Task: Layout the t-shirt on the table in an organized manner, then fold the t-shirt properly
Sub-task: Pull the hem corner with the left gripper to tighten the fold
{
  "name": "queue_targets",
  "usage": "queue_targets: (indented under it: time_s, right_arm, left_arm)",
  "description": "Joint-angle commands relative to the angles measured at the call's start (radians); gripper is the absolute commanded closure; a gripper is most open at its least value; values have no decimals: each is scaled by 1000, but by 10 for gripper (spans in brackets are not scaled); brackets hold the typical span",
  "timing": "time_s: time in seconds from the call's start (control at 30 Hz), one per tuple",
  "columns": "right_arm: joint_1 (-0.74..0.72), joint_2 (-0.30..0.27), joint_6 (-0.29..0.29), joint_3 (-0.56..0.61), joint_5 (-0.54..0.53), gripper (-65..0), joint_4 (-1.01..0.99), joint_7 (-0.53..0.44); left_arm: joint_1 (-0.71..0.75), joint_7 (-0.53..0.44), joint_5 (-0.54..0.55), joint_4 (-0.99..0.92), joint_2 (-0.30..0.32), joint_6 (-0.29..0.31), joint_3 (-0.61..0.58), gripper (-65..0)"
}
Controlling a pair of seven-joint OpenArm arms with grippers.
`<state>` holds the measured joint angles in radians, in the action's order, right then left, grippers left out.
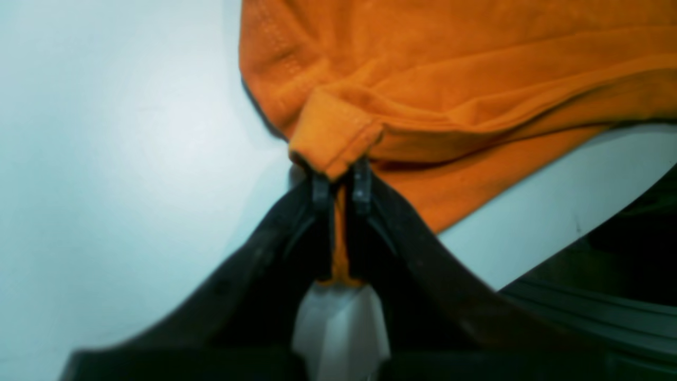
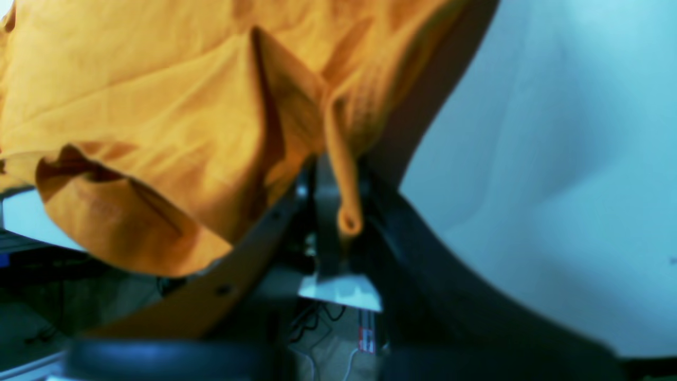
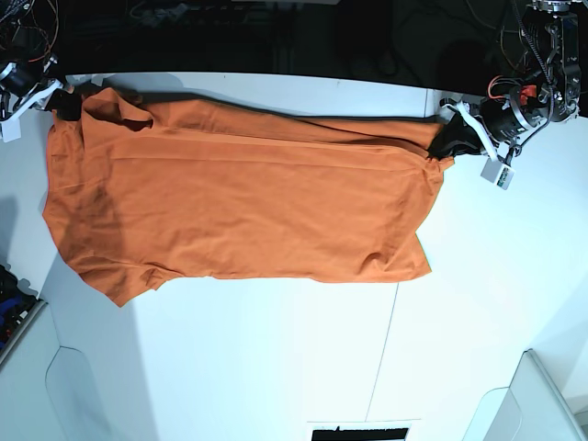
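My left claw (image 1: 341, 182) is pinched together on a hemmed corner of the t-shirt (image 1: 455, 95); in its wrist view a strip of orange cloth runs down between the two black fingers (image 1: 320, 193), and the stitched hem folds over just above the tips. The lower part of that frame is mostly dark, blurred claw body, but I can make out white desk between the fingers. Beyond the cloth, the white desk (image 1: 106, 159) fills the left side of the frame and its edge cuts across the lower right.

My right claw (image 2: 338, 174) is likewise clamped on the t-shirt (image 2: 158, 106) — a narrow rolled fold of orange sits between the fingers and ends in a small loop below them. The picture is soft, and the finger on the left side of the frame is half buried under a drooping flap of cloth. White desk (image 2: 555, 159) fills the right side of the frame.

In the base view the t-shirt (image 3: 248, 211) lies spread across the upper half of the desk (image 3: 276, 367), long side running left to right. The left claw (image 3: 447, 142) holds its upper right corner; the right claw (image 3: 66, 99) holds the upper left corner — there the tips themselves are hidden in shadow and cloth. A thin dark seam (image 3: 384, 349) runs down the desk below the shirt.
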<state>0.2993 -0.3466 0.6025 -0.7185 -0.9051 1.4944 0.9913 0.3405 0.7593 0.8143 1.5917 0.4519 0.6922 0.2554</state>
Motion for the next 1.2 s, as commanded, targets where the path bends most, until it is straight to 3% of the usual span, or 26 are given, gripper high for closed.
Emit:
queue_targets:
  time_s: [0.0,0.13,0.23,0.33,0.4,0.5,0.6,0.8,1.17]
  right_arm:
    - [-3,-19,-1,-6,-19,0,19,-15]
    - [-3,-19,-1,-6,-10,0,19,-15]
    - [-3,-19,-4,-6,8,0,19,-19]
    - [-3,-19,-4,-6,30,-139,19,-39]
    - [-3,-19,-4,-6,34,-210,19,-57]
    - [-5,-20,-4,-7,34,-246,19,-71]
    - [-5,-20,-4,-17,35,-247,19,-87]
    - [-14,-34,-5,-53,39,-247,19,-122]
    - [-146,-122,-16,-55,86,-247,19,-129]
  left_arm:
    - [-4,-14,21,18,17,6,8,0]
    - [-5,-10,22,17,17,6,8,0]
    - [-5,1,22,17,17,6,8,-141]
    - [-5,19,23,17,17,6,8,-231]
    - [-5,31,23,17,17,6,8,-231]
    - [-5,39,50,17,22,6,15,-231]
    - [-5,53,121,17,42,6,33,-231]
    - [-5,53,155,17,67,6,90,-231]
    - [-31,53,180,18,95,6,114,-231]
